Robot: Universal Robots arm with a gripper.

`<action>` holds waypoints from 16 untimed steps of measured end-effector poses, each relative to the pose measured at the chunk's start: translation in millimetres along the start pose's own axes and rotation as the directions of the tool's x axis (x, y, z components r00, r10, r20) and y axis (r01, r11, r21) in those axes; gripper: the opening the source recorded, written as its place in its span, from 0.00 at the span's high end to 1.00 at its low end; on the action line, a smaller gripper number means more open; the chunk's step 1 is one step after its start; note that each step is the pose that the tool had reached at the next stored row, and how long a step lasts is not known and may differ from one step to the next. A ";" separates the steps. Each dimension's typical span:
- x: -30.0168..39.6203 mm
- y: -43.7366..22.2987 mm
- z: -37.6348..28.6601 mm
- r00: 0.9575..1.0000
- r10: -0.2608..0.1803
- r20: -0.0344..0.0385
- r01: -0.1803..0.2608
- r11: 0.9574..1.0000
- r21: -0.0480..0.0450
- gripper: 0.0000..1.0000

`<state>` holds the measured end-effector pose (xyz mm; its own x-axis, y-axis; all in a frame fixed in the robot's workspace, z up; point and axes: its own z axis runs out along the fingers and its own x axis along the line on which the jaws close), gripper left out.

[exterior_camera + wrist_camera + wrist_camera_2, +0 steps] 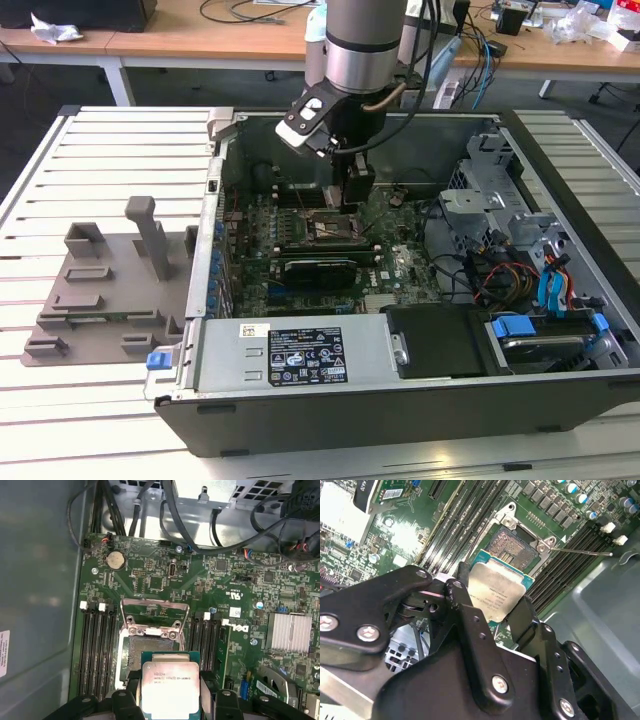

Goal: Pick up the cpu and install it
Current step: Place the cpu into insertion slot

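Pincer (494, 600) tight around the cpu (170, 686), fingers (521, 616) on its opposite edges, just above the open socket (512, 548)

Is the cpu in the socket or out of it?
Out. The gripper holds the cpu by its edges; the socket shows bare contacts beside it.

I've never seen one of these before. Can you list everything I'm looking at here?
Computer case: one, black, open, on the slatted table.
Motherboard: one, green, inside the case.
Socket: one, dark, frame open, on the motherboard.
Cpu: one, silver-grey, gripped, close to the socket.
Tray: one, grey, on the table at the exterior view's left of the case.
Arm: one, silver, above the case.
Pincer: one, black, shut on the cpu.
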<state>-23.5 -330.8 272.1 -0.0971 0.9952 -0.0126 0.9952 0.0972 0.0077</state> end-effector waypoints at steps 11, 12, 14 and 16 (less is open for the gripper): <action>2.0 0.1 13.8 0.999 0.033 0.000 -0.033 0.999 0.000 0.45; 2.0 0.1 15.1 0.999 0.033 0.000 -0.033 0.999 0.000 0.45; 2.0 0.1 16.4 0.999 0.033 0.000 -0.033 0.999 0.000 0.45; 2.1 0.0 18.6 0.999 0.033 0.000 -0.033 0.999 0.000 0.45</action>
<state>-23.5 -328.9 253.6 -0.0642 0.9979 -0.0128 0.9979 0.0643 0.0077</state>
